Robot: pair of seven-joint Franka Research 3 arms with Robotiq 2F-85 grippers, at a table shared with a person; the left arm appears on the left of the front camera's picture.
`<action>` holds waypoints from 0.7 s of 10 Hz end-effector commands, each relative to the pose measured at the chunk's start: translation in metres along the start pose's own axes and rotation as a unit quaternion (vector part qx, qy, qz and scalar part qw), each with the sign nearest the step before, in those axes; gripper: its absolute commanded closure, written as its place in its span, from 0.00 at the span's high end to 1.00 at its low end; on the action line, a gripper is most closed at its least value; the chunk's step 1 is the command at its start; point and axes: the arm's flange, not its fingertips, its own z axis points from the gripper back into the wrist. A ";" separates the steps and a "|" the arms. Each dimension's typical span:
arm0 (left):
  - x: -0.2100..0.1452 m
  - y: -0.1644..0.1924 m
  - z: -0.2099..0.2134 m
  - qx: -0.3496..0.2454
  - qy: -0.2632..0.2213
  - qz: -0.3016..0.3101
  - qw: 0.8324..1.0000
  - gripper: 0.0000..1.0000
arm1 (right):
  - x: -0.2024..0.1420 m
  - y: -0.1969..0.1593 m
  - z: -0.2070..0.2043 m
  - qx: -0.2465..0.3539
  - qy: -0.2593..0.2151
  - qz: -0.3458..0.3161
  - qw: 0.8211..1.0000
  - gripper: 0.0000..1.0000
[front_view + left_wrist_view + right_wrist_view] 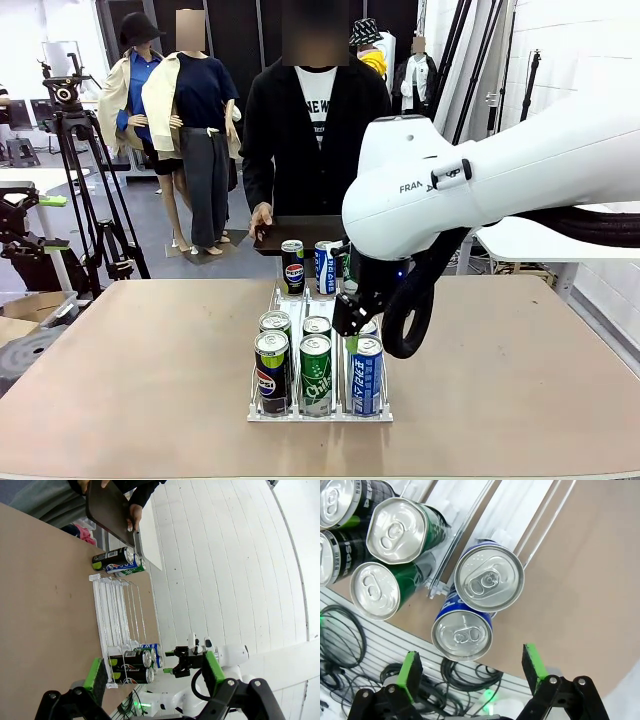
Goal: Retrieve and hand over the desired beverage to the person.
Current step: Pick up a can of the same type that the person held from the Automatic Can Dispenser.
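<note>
Several beverage cans stand in a white wire rack point(262, 412): black Pepsi point(271, 372), green point(316, 374) and blue point(366, 375) in front, more behind them and at the far end point(292, 266). My right gripper point(352, 305) hovers open over the rack's right lane. In the right wrist view, two blue cans point(489, 577) point(461, 634) lie just ahead of the open right gripper point(472, 670), which holds nothing. The left gripper point(156, 675) is open and empty, away from the rack point(107, 615). The person point(315, 130) stands at the far side holding a dark tray point(300, 235).
Green cans point(400, 530) and black Pepsi cans point(340, 500) fill the lanes beside the blue ones. Bare brown tabletop point(130, 360) lies on both sides of the rack. A tripod point(75, 150) stands beyond the table's left side.
</note>
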 end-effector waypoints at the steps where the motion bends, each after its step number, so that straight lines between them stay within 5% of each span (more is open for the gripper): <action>1: 0.000 -0.001 0.001 0.000 0.000 0.001 1.000 1.00 | 0.007 0.003 -0.010 -0.020 -0.006 -0.015 1.000 1.00; 7: 0.000 -0.001 0.001 0.000 0.000 0.001 1.000 1.00 | 0.016 0.002 -0.024 -0.016 0.004 -0.016 1.000 1.00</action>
